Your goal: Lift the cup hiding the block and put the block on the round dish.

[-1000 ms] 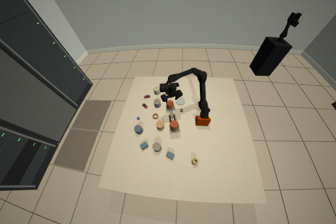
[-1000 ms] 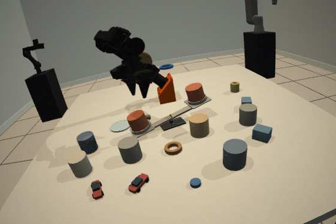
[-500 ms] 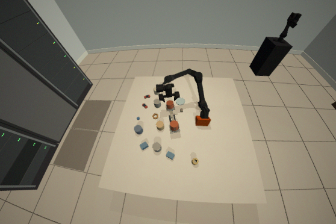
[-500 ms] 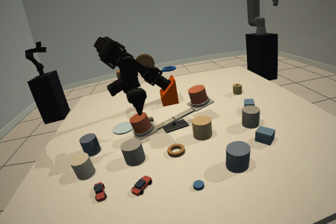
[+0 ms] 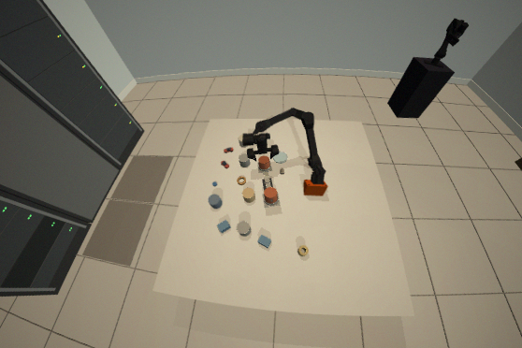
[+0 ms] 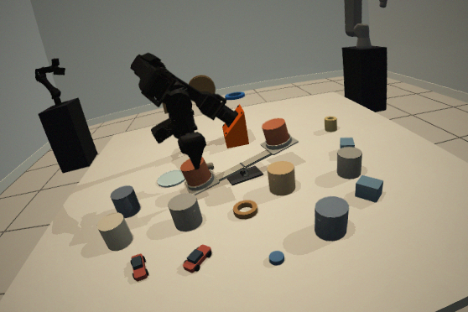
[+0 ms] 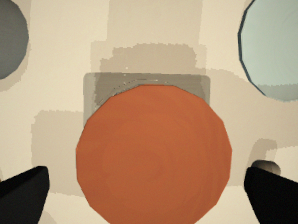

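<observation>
Clearly the danger sits in the crowding. Seen from the top, the gripper (image 5: 263, 152) hangs over the far orange cup (image 5: 264, 163), with the pale round dish (image 5: 280, 157) just beside that cup and a grey cylinder (image 5: 244, 161) just beside it on the other side. The second orange cup (image 5: 270, 195) stands at the near end of the balance (image 5: 267, 180). A sideways drift on the way down could knock the cylinder, or push the beam so that the other cup shifts, which would end the attempt.

From the exterior view, the cup (image 6: 195, 172) under the gripper (image 6: 193, 156) rides lower than its twin (image 6: 275, 131), so the beam (image 6: 245, 161) tilts down toward it; my judgement is that this heavier end hides the block, which is not visible anywhere. The fingers are spread and grip nothing, their tips close over the cup's top. Because the dish (image 6: 170, 178) nearly touches the cup's platform, a lifted cup carried that way would end up above the dish, which is forbidden. Also, once this cup comes off, the beam may swing and jolt the other one.

At the wrist, the cup (image 7: 153, 157) fills the middle as a plain orange disc, flat-topped and smooth, with the two dark fingers wide apart on either side and not touching it. A bit of the dish (image 7: 272, 39) shows at upper right. A smooth, slightly tapered wall could slip if grasped too high.
</observation>
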Action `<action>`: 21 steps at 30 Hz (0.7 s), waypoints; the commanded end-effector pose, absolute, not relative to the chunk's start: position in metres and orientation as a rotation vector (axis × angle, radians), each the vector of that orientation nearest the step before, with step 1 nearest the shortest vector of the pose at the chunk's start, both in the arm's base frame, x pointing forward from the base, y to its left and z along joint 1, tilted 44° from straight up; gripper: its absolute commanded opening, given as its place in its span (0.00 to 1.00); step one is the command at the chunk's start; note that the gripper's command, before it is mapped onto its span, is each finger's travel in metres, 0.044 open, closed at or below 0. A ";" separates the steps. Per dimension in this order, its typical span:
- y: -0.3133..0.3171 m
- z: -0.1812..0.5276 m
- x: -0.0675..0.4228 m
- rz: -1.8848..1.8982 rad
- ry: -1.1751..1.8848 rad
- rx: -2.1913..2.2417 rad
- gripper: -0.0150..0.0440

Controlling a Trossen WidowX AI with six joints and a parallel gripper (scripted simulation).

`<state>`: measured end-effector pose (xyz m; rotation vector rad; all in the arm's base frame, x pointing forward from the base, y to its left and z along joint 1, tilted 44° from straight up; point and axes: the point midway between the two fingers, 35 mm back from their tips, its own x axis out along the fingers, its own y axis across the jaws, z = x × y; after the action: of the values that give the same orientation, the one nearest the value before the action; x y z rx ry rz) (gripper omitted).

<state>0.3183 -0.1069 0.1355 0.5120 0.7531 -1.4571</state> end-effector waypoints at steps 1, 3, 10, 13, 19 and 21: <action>-0.111 0.130 0.317 -1.457 0.760 0.505 1.00; -0.113 0.127 0.317 -1.457 0.760 0.505 1.00; -0.121 0.119 0.316 -1.457 0.760 0.505 1.00; -0.124 0.116 0.316 -1.457 0.759 0.504 1.00; -0.131 0.109 0.315 -1.458 0.758 0.504 1.00; -0.133 0.107 0.315 -1.458 0.758 0.503 1.00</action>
<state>0.3167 -0.1301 0.1114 0.5139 0.7528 -1.4561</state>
